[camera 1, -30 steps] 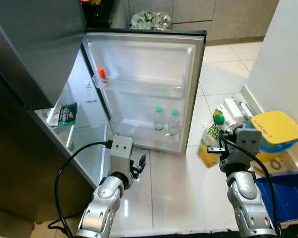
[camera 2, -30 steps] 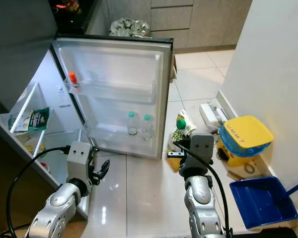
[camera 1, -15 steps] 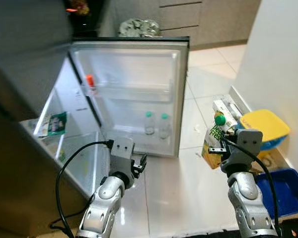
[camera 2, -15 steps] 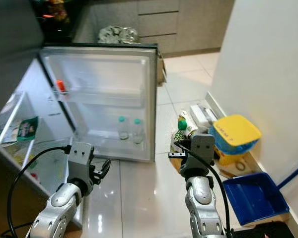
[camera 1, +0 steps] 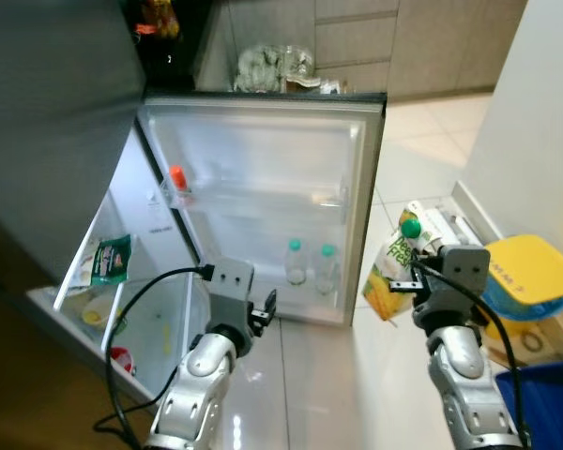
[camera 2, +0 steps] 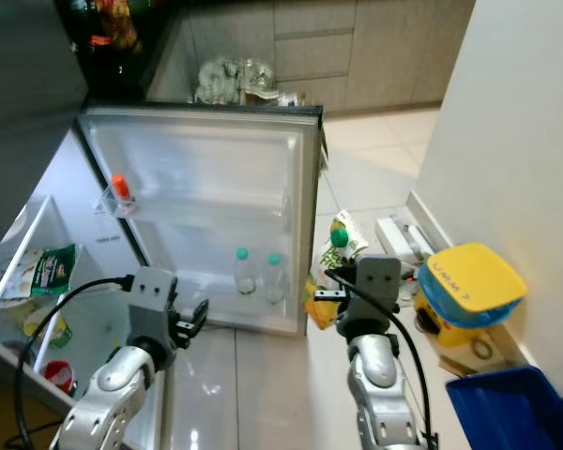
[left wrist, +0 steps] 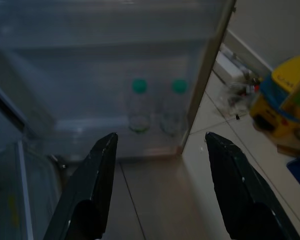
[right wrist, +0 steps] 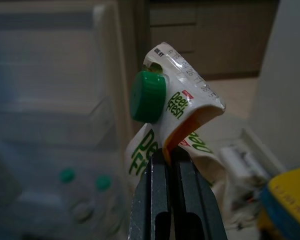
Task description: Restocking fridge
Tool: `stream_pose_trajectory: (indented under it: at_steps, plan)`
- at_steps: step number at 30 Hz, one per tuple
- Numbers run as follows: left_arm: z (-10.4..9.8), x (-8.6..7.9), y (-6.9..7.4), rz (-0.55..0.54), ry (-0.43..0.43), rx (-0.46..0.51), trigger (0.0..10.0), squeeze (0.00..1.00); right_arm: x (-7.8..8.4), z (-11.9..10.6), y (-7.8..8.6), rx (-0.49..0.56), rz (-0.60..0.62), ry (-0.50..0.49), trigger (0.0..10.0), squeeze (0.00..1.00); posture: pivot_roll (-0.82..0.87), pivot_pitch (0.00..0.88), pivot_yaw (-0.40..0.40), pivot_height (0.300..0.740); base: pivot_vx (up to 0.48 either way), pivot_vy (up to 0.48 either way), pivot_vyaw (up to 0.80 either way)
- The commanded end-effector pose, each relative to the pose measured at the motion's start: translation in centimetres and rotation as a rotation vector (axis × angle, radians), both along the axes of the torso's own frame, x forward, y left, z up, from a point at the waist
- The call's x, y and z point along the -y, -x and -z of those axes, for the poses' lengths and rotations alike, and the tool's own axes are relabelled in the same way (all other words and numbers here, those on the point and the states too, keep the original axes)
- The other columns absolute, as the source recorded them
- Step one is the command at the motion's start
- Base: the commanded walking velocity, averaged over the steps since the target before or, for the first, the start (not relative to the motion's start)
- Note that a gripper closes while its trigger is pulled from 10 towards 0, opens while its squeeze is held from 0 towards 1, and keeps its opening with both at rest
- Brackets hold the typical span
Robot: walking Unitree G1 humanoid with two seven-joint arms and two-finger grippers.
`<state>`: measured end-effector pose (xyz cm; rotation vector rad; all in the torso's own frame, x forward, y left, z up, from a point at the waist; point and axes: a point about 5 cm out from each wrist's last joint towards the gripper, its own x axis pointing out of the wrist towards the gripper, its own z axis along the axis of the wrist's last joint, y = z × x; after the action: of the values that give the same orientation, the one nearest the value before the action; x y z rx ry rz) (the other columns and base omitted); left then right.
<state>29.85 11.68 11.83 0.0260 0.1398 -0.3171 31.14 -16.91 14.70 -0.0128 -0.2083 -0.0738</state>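
Two silver jointed arms, each with a grey boxy wrist block, black looping cable and long black jaws.

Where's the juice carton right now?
The juice carton is pinched in the right gripper, held up on the robot's right just beyond the open fridge door's outer edge, with the yellow-lidded bin further right.

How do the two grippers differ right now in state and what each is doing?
The right gripper is shut on the juice carton, pinching its folded top beside the green cap; the left gripper is open and holds nothing. The right gripper holds its load beside the fridge door's outer edge, while the left gripper points at the two water bottles in the door's lower shelf. Both have black fingers.
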Motion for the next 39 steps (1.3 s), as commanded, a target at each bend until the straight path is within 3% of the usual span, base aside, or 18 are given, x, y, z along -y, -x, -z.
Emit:
stream_pose_trajectory:
  at_steps: [1, 25, 39]
  plan:
    - [0.8, -0.42, 0.33, -0.014, -0.006, -0.027, 10.0, 0.0, -0.47, -0.07, 0.1, 0.008, -0.008, -0.007, 10.0, 0.0, -0.12, 0.16, 0.074, 0.74, 0.45, 0.0, 0.0]
    - [0.86, -0.11, 0.4, -0.002, 0.003, -0.031, 10.0, 0.0, -0.43, 0.02, 0.06, 0.006, -0.009, -0.003, 10.0, 0.0, -0.12, 0.154, 0.072, 0.74, 0.435, 0.0, 0.0]
    - [0.82, 0.17, 0.52, 0.004, 0.033, -0.032, 10.0, 0.0, -0.32, 0.05, 0.05, 0.004, -0.011, 0.001, 10.0, 0.0, -0.12, 0.153, 0.069, 0.74, 0.0, 0.0, 0.0]
